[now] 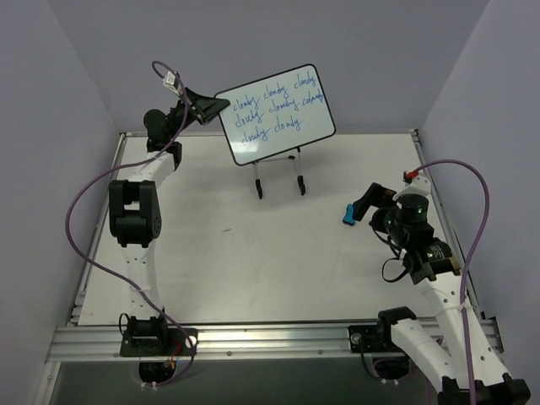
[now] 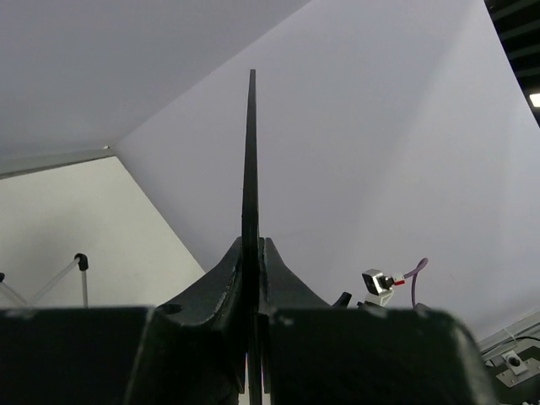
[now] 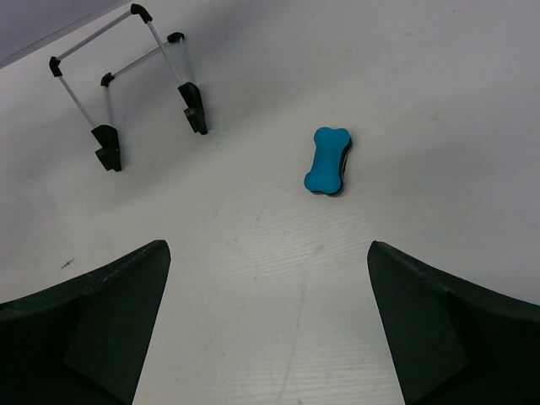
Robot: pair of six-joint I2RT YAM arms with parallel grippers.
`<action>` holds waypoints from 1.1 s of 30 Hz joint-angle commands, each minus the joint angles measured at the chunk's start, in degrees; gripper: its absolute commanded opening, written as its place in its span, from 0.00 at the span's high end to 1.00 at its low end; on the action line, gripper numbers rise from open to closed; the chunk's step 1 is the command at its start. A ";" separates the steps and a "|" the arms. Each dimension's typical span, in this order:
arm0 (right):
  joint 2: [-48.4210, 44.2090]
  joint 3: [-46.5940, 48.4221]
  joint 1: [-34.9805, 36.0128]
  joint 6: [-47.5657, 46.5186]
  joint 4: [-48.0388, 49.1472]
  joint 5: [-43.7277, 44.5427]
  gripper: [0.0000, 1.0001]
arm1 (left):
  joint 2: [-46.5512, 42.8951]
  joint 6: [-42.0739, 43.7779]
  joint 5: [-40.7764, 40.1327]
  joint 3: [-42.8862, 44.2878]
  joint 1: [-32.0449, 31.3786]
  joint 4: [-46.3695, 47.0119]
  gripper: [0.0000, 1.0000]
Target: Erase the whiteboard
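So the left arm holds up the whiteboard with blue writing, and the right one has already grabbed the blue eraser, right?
Not quite. The right gripper is open and empty; the blue eraser lies on the table beyond its fingers, as the right wrist view shows. The left gripper does hold up the whiteboard with blue writing.

One whiteboard (image 1: 277, 114), one wire stand (image 3: 193, 105), one blue eraser (image 3: 328, 160), perhaps three written lines (image 1: 270, 108).
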 commanded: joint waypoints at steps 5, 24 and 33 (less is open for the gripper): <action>2.94 6.19 0.37 -1.30 -3.53 7.33 0.02 | -24.73 4.58 -7.72 -21.28 -0.12 -3.59 0.98; 5.67 8.93 -0.42 -1.83 -7.58 5.84 0.05 | -78.73 24.63 -2.20 -59.54 3.57 -44.89 0.98; 15.84 9.19 -0.94 -1.22 -6.00 4.96 0.07 | -88.50 31.39 5.36 -69.82 9.55 -53.61 0.98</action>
